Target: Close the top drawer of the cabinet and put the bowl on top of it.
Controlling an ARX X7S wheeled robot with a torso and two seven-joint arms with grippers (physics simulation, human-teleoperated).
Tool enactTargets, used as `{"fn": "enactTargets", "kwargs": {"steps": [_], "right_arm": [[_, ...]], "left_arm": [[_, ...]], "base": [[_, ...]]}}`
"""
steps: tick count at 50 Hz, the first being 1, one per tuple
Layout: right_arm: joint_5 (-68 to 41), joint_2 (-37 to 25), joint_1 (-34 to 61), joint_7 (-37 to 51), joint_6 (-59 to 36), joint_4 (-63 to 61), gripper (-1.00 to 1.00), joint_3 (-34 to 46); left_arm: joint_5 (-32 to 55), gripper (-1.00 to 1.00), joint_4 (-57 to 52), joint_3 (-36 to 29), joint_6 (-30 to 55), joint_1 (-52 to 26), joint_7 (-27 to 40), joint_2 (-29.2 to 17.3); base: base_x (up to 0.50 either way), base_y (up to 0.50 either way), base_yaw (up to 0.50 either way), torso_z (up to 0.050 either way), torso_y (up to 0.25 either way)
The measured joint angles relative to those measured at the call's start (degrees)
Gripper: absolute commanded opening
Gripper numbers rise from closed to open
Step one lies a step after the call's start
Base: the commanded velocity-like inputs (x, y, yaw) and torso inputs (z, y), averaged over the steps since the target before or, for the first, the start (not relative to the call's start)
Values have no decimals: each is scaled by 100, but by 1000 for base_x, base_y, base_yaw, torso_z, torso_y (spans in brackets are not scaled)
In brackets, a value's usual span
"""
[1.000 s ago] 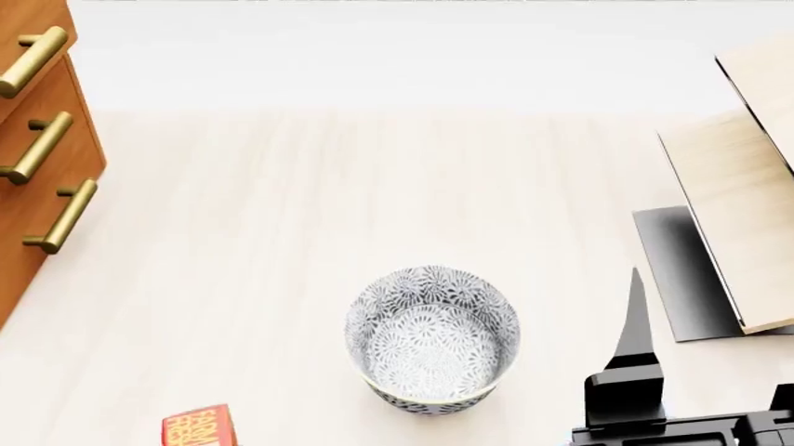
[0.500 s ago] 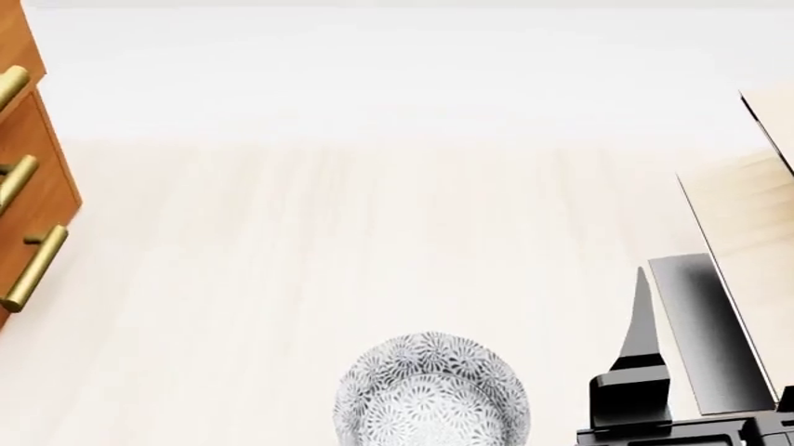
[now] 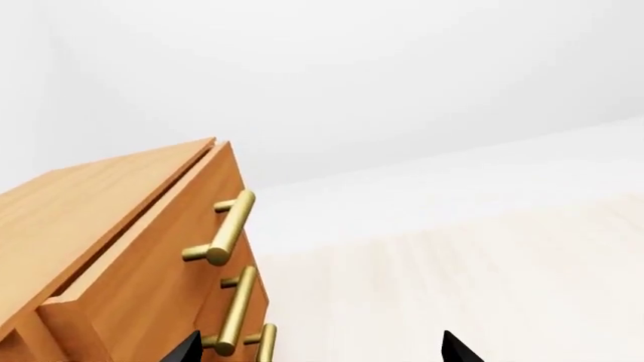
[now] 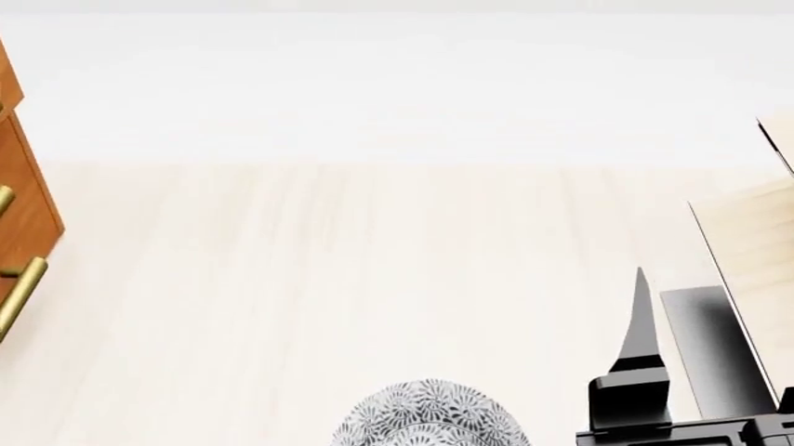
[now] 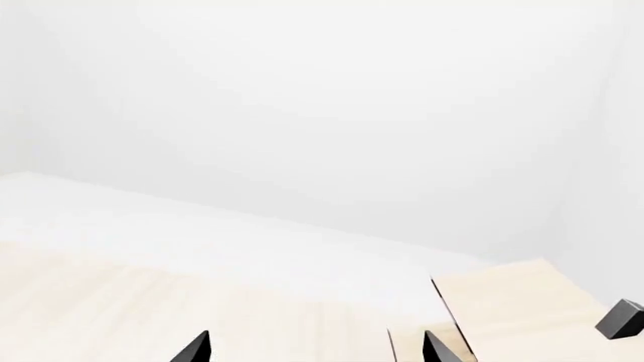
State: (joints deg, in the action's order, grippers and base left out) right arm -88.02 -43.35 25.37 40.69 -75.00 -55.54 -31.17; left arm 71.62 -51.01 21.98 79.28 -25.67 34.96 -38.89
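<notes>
Pale wood floor (image 4: 372, 279). Top drawer (image 3: 151, 256) at lower left of left wrist view, pulled out of cabinet (image 3: 81, 204). Bowl (image 4: 429, 418) on floor, bottom centre of head view. Left gripper (image 3: 317, 348), right gripper (image 5: 314, 345) both spread, empty. Nothing done yet.

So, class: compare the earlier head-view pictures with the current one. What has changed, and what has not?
The view has shifted: the bowl slid down to the frame's bottom edge, the cabinet drifted off left. The right end effector stays at lower right, holding nothing.

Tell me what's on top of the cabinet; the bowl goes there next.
Nothing shows on the cabinet top in the left wrist view, only bare wood, though its far end is cut off. The bowl sits on the floor.
</notes>
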Motion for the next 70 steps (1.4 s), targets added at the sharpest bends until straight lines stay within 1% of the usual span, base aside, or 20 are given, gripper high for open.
{"fn": "enactTargets", "kwargs": {"steps": [9, 19, 32, 42, 53, 70], "right_arm": [[32, -17, -40, -32, 49, 4, 100, -5], [112, -8, -79, -55, 118, 39, 100, 1], [291, 8, -157, -191, 191, 8, 100, 29], [300, -28, -201, -206, 251, -9, 100, 25], [312, -63, -225, -188, 298, -10, 100, 61], [403, -92, -315, -249, 371, -46, 100, 94]], "left_arm": [[22, 100, 13, -48, -61, 29, 28, -40], [-101, 100, 90, -310, -188, -37, -69, -3], [-774, 100, 532, -1014, -586, -224, -412, 167], [-1271, 100, 1013, -1333, -959, -251, -667, 237], [-1562, 100, 1429, -1480, -1210, -253, -827, 269], [-1603, 100, 1824, -1481, -1189, -502, -823, 184]], "base": [[321, 0, 0, 0, 0], [0, 0, 0, 0, 0], [0, 0, 0, 0, 0], [0, 0, 0, 0, 0], [0, 0, 0, 0, 0], [0, 0, 0, 0, 0]]}}
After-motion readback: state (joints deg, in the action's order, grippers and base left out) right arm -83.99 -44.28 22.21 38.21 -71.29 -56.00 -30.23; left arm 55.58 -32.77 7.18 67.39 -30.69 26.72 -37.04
